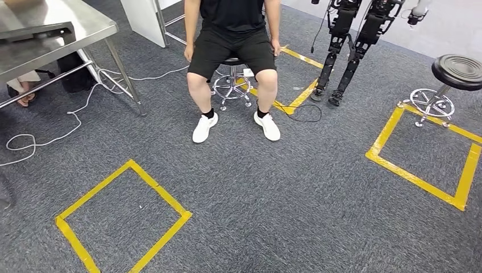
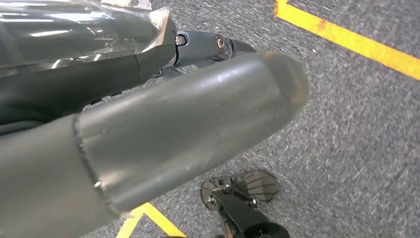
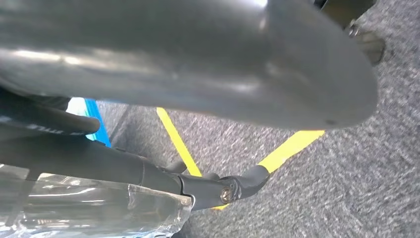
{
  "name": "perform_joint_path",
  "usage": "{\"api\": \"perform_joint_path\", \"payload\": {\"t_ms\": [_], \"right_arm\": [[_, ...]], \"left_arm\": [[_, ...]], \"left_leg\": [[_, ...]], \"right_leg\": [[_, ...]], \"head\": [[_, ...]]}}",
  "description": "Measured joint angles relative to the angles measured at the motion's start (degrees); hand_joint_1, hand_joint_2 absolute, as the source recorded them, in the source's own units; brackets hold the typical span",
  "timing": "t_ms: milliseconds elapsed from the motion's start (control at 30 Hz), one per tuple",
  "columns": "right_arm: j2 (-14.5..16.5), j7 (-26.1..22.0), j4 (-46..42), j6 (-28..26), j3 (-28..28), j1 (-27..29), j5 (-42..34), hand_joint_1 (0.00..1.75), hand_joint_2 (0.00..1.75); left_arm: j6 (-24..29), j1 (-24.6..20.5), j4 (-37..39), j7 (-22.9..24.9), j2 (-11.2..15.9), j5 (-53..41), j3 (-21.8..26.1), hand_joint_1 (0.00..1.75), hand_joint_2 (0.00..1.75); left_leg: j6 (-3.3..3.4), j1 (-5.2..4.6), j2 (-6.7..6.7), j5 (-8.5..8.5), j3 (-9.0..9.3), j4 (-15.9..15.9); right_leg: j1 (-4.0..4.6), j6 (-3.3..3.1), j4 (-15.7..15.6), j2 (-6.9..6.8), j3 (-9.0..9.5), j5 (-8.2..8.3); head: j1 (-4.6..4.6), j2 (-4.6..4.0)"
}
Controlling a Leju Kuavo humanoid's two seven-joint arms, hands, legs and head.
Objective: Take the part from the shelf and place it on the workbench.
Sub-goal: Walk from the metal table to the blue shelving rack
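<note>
My left hand (image 2: 188, 119) hangs over grey carpet. Its thick grey thumb lies straight and its dark fingers (image 2: 203, 45) reach out beside it, with a gap of carpet between them and nothing held. My right hand (image 3: 208, 64) hangs the same way above yellow floor tape, its dark fingers (image 3: 220, 192) stretched out and apart from the thumb. A clear glossy sheet (image 2: 74, 29) lies along the fingers of each hand; what it is I cannot tell. A steel table (image 1: 57, 28) stands at the far left in the head view.
A person (image 1: 233, 45) sits on a stool straight ahead, feet on the carpet. Another robot's legs (image 1: 341, 62) stand at the back right, beside a black stool (image 1: 457, 71). Yellow tape squares (image 1: 122, 219) mark the floor left and right. White cables (image 1: 74, 114) trail under the table.
</note>
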Motion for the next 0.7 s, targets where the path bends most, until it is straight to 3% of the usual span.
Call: {"api": "perform_joint_path", "payload": {"t_ms": [67,167,200,233,267,300,367,433,500,533,600,667,700], "right_arm": [[-0.05,0.04,0.01,0.00,0.00,0.16,0.01,0.00,0.00],[0.00,0.15,0.01,0.07,0.00,0.12,0.04,0.00,0.00],[0.04,0.16,0.01,0.10,0.00,0.13,0.04,0.00,0.00],[0.08,0.17,0.01,0.12,0.00,0.18,0.04,0.00,0.00],[0.08,0.18,0.01,0.13,0.00,0.23,0.05,0.00,0.00],[0.08,0.20,0.01,0.13,0.00,0.28,0.05,0.00,0.00],[0.08,0.22,0.01,0.11,0.00,0.23,0.09,0.00,0.00],[0.08,0.24,0.01,0.12,0.00,0.03,0.14,0.00,0.00],[0.07,0.25,0.01,0.13,0.00,0.03,0.16,0.00,0.00],[0.05,0.25,0.01,0.12,0.00,0.13,0.17,0.00,0.00],[0.06,0.26,0.01,0.12,0.00,0.19,0.18,0.00,0.00],[0.10,0.27,0.01,0.12,0.00,0.05,0.23,0.00,0.00],[0.11,0.28,0.01,0.13,0.00,0.02,0.25,0.00,0.00]], "left_arm": [[0.01,-0.16,0.00,0.09,-0.01,0.00,0.00,0.00,0.00],[0.00,-0.01,-0.02,0.32,-0.03,0.01,0.00,0.00,0.00],[0.00,0.11,-0.02,0.44,-0.03,0.02,0.00,0.00,0.00],[0.01,0.20,-0.02,0.55,-0.03,0.02,0.00,0.00,0.00],[0.01,0.25,-0.02,0.62,-0.02,0.02,0.00,0.00,0.00],[0.01,0.27,-0.02,0.66,-0.02,0.02,0.00,0.00,0.00],[0.03,0.28,-0.02,0.69,-0.02,0.03,0.00,0.00,0.00],[0.07,0.27,-0.02,0.74,-0.02,0.04,0.00,0.00,0.00],[0.09,0.23,-0.02,0.76,-0.03,0.04,0.00,0.00,0.00],[0.09,0.19,-0.02,0.76,-0.05,0.04,0.00,0.00,0.00],[0.11,0.16,-0.01,0.75,-0.08,0.04,0.00,0.00,0.00],[0.13,0.24,0.00,0.74,-0.07,0.04,0.00,0.00,0.00],[0.14,0.28,0.00,0.74,-0.07,0.04,0.00,0.00,0.00]], "left_leg": [[-0.56,0.52,-1.64,-1.53,-0.38,1.57],[-0.72,0.88,-6.69,-7.66,-4.65,11.83],[-0.65,0.87,-7.34,-9.01,-6.29,15.35],[-0.55,0.87,-7.61,-9.20,-7.22,17.16],[-0.41,0.87,-7.76,-8.22,-7.18,16.82],[-0.23,0.90,-8.01,-6.22,-6.05,14.19],[0.09,1.08,-10.59,-2.18,-2.62,6.33],[0.25,1.06,-12.87,-0.85,-0.91,2.00],[0.63,0.68,-12.18,-0.83,-0.88,1.48],[1.04,0.61,-11.44,-0.55,-0.84,1.15],[1.95,0.60,-9.74,0.02,-0.72,0.43],[2.35,0.35,-7.87,0.19,-0.85,0.24],[2.36,0.18,-6.90,0.19,-0.94,0.25]], "right_leg": [[-0.26,-0.93,-0.15,1.21,-0.04,0.24],[-0.21,-2.07,-0.24,3.07,-0.21,0.65],[-0.04,-2.16,-0.21,3.86,-0.30,0.71],[0.10,-2.21,-0.18,4.66,-0.34,0.75],[0.18,-2.20,-0.14,5.48,-0.31,0.75],[0.21,-2.18,-0.08,6.30,-0.22,0.75],[0.35,-2.03,0.22,7.80,-0.26,0.74],[0.50,-1.47,0.47,9.14,-0.89,0.95],[0.38,-0.52,0.26,10.43,-1.70,1.45],[0.32,-0.17,0.40,10.20,-2.08,1.51],[0.54,-0.18,3.32,7.44,-4.00,0.03],[0.63,-0.67,10.81,4.38,-7.82,-3.35],[0.60,-0.68,14.68,3.90,-9.68,-4.76]], "head": [[-0.11,0.00],[-0.27,0.00],[-0.28,0.00],[-0.27,0.00],[-0.27,0.00],[-0.27,0.00],[-0.26,-0.01],[-0.23,0.00],[-0.22,0.00],[-0.20,0.00],[-0.02,0.00],[0.17,0.00],[0.23,0.00]]}}
